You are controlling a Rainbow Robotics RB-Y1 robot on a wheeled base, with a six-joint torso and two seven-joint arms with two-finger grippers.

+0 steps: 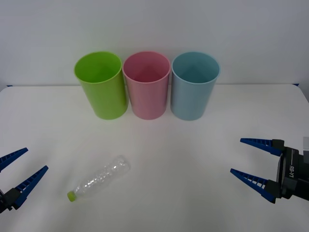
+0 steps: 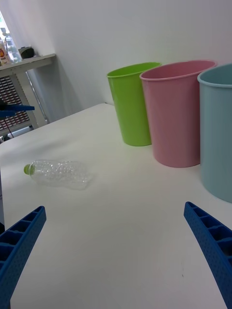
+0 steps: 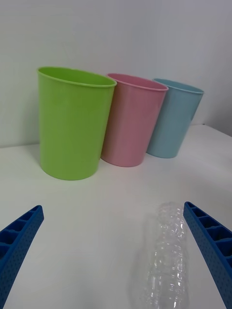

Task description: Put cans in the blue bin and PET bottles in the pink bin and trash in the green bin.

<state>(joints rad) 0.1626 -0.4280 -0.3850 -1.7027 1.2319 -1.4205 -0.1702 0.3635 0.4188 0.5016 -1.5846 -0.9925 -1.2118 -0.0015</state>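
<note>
Clear crinkly plastic bottle with a lime-green cap [image 1: 100, 178] lies on the white desk [image 1: 183, 159] at 7 o'clock, not yet in the tall pink plastic bin [image 1: 147, 85], while the left hand [image 1: 19, 173] and the right hand [image 1: 248, 160] both wait spread wide and hold nothing.

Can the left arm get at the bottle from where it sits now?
Probably yes. The left end effector is open, close beside the PET bottle, which lies flat on bare table with nothing between them; the bins stand farther back.

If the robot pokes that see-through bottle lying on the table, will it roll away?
Probably. The bottle is round and lies on its side on the smooth white table, so a sideways poke could roll it. It looks empty, so likely light, and its crinkly walls may squash when a claw squeezes.
</note>
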